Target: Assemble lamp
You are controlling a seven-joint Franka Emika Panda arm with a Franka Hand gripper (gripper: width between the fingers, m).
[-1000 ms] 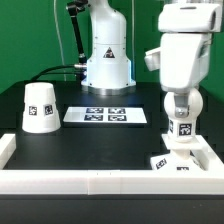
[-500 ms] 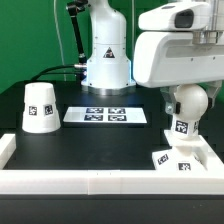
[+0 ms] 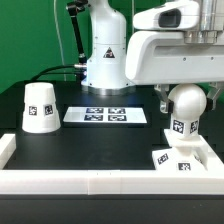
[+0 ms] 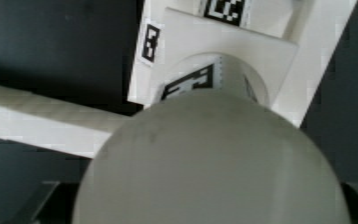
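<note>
Shade point(image 3: 40, 107) sits alone at 9 o'clock on the worktop point(image 3: 100, 145), with the marker board point(image 3: 106, 116) dead centre. Over at 3 o'clock the bulb point(image 3: 185, 108) stands upright, neck down on the square base point(image 3: 172, 160). The claw point(image 4: 202, 212) hangs right over the dome, fingers point(image 4: 43, 205) spread wide, gripping it afaict. My take: keep twisting it into the base, then let go with no sideways nudge, or the bulb could tip off its seat.

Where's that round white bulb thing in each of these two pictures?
Exterior view: the round white plastic bulb stands upright at the exterior view's right.
Wrist view: the bulb fills much of the picture, very close.
Shared landmark: the flat square white tagged base beneath it.
</note>
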